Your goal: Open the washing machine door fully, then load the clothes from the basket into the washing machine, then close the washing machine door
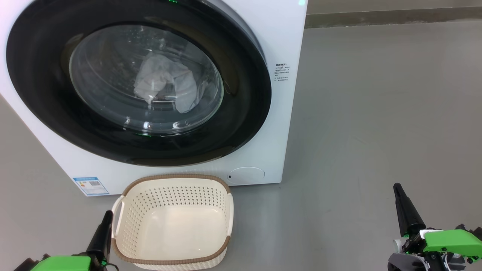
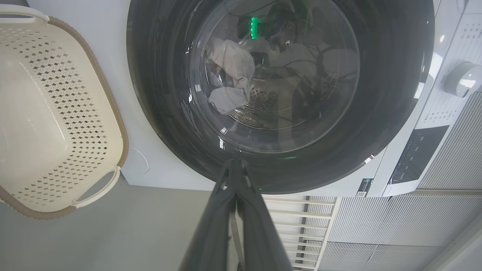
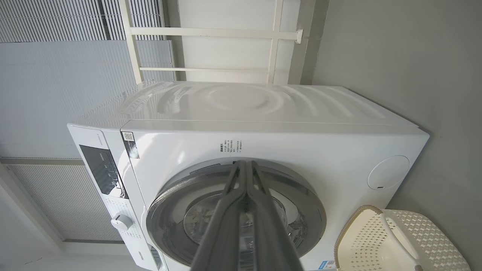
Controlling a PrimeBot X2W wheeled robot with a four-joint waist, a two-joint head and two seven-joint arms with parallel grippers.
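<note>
L end effector (image 1: pixel 107 213) & R end effector (image 1: pixel 396 186) clenched; door (image 1: pixel 105 71) shut, clothes (image 1: pixel 165 81) inside.

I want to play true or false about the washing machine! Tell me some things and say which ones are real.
1. The washing machine door is shut. True.
2. Pale clothes lie inside, behind the door's glass. True.
3. The basket is full of clothes. False: it is empty.
4. The left gripper holds a sock. False: it is shut and holds nothing.
5. The basket sits on a shelf. False: it stands on the floor, right in front of the washing machine.
</note>
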